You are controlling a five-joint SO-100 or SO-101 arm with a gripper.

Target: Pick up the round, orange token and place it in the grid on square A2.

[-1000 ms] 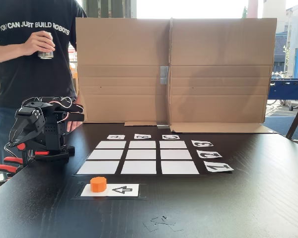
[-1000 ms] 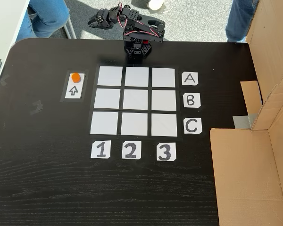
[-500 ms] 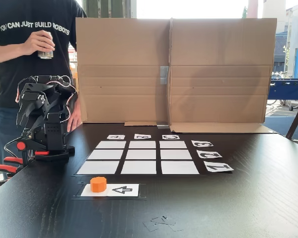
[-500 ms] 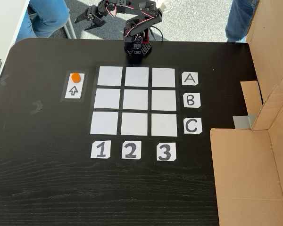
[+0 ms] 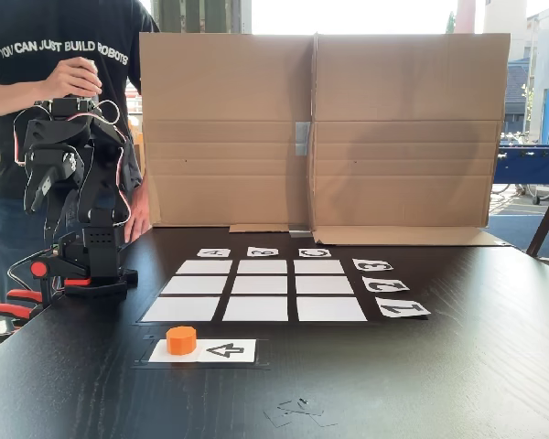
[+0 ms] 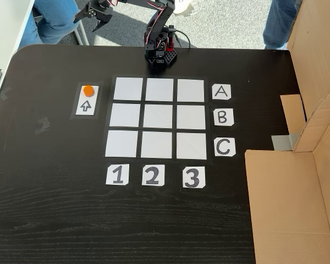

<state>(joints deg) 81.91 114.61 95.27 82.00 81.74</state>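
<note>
Token (image 5: 181, 339) sat on the arrow card (image 5: 222, 349) near the surface's front edge, a marked pickup spot beside the grid (image 5: 254, 291). Square A2 (image 6: 159, 90) lay empty. Farther back, claw (image 6: 93, 15) hung raised, jaws parted, holding nothing.

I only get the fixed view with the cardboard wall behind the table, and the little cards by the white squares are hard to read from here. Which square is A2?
Observer: In a fixed view from above, square A2 is the middle cell of the grid's row beside card A, straight in front of the arm's base.
Operator: Is the robot's hand open?
Observer: Yes. From above, the hand shows two fingers spread with nothing between them.
Operator: Is it near the orange token?
Observer: No. The token sits on the arrow card, while the hand appears beyond the table's edge.
</note>
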